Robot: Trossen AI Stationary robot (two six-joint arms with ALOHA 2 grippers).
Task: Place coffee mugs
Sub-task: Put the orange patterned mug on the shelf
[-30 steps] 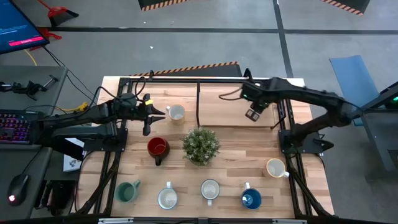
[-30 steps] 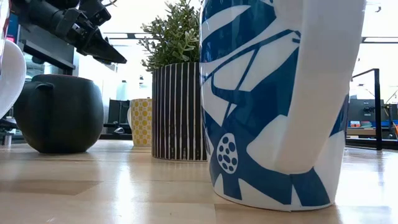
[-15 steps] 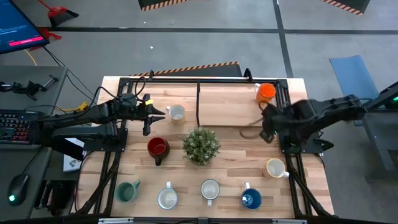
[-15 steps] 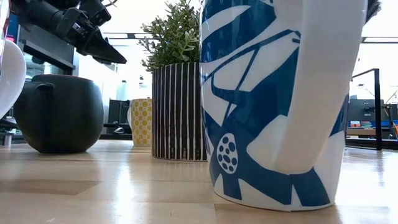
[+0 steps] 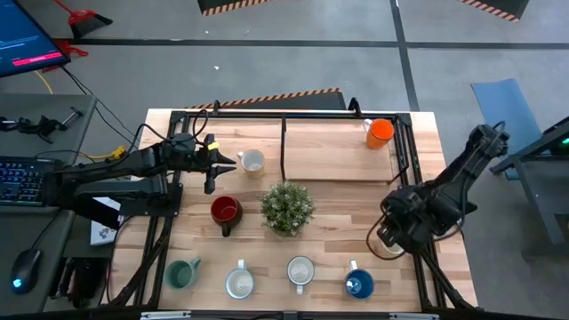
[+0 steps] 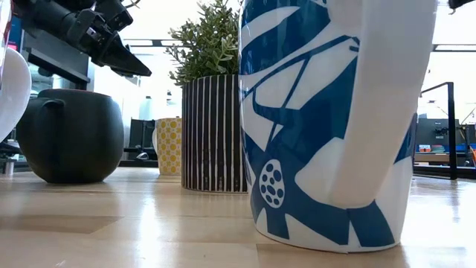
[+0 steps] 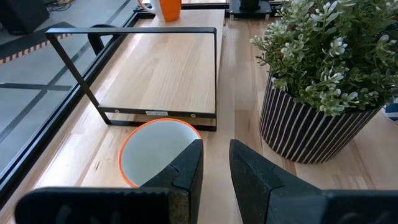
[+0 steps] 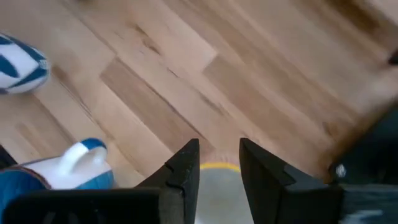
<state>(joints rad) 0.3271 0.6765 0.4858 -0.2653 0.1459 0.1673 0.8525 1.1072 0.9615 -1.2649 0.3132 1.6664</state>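
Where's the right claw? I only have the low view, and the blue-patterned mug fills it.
Observer: The right claw hangs over the cream mug near the right edge of the table, fingers apart, gripping nothing.
Operator: Orange mug?
Observer: The orange mug stands at the table's far right corner, clear of both arms.
Operator: Left claw?
Observer: The left claw sits beside the white mug, left of the plant.

A wooden table (image 5: 329, 200) carries eight mugs (image 5: 226, 212) around a potted plant (image 5: 286, 206).
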